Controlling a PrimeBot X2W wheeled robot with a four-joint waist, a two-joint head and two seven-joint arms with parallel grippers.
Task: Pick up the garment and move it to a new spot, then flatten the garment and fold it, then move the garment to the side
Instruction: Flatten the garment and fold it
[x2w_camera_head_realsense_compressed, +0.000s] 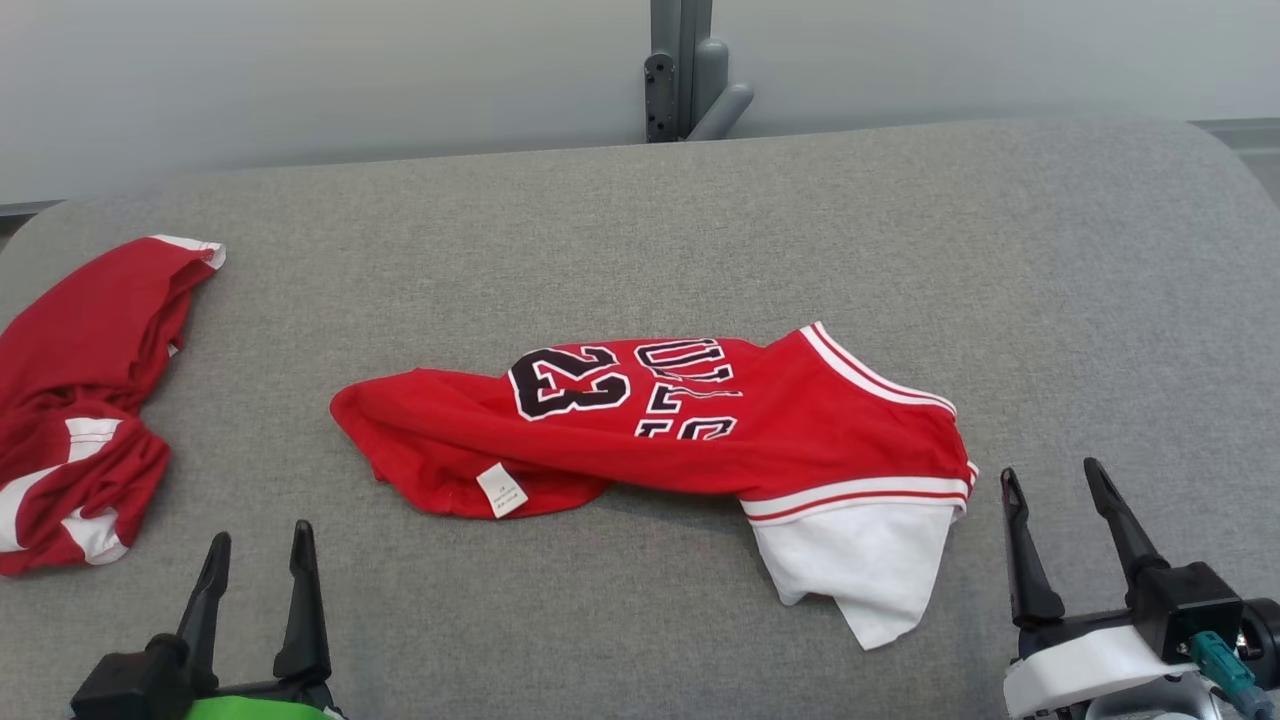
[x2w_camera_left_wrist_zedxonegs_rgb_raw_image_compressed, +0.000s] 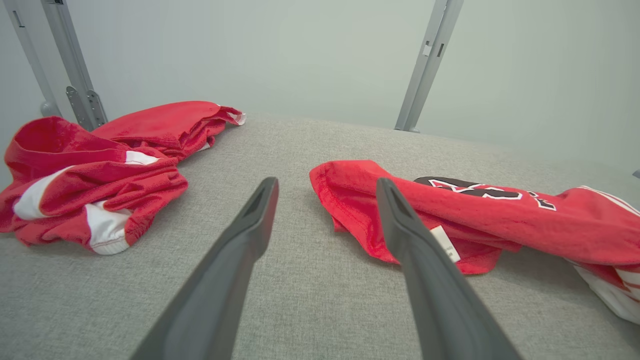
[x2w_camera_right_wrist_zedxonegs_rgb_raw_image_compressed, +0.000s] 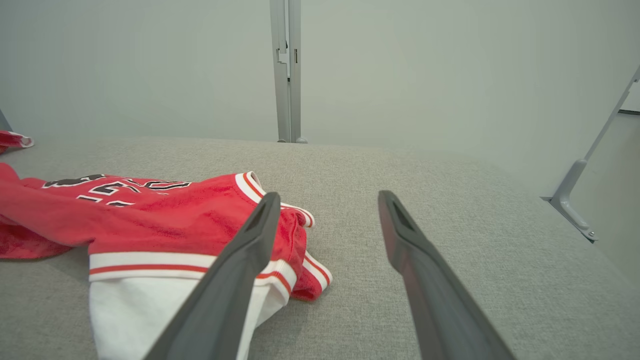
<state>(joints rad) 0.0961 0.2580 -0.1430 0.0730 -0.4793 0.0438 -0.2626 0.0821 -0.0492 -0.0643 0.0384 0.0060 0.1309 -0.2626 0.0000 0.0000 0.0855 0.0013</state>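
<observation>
Jersey (x2w_camera_head_realsense_compressed: 700, 430) lies mid-bench (x2w_camera_head_realsense_compressed: 640, 230), bunched into one long lump, not flat. It's red knit in soft folds. A black "23" (x2w_camera_head_realsense_compressed: 570, 383) with white outline faces up, sideways as the head view reads it. White-and-red striped trim runs along the right end, and a plain white panel (x2w_camera_head_realsense_compressed: 860, 570) sticks out below it toward the robot. Small white label (x2w_camera_head_realsense_compressed: 501, 490) sits on the near-left hem.

Bench is grey woven fabric with rounded far corners.

Heap (x2w_camera_head_realsense_compressed: 70, 420) of red cloth with white bands sits well left of the jersey at the bench edge, apart from it.

Left pincer (x2w_camera_head_realsense_compressed: 262, 535) is spread wide with nothing between its fingers, near-left of the jersey, not touching it. Right pincer (x2w_camera_head_realsense_compressed: 1050, 470) is likewise spread and empty, just right of the jersey's striped end.

Per view:
- The head view gives the full jersey outline and the number.
- The left wrist view shows the rolled left hem edge-on with a fuzzy nap, and the label partly behind one finger.
- The right wrist view shows the striped trim curling into a loop, plus a grey angled bracket (x2w_camera_right_wrist_zedxonegs_rgb_raw_image_compressed: 575, 200) far right of the jersey.

Grey metal post (x2w_camera_head_realsense_compressed: 685, 70) stands behind the jersey, past the bench's far edge.
</observation>
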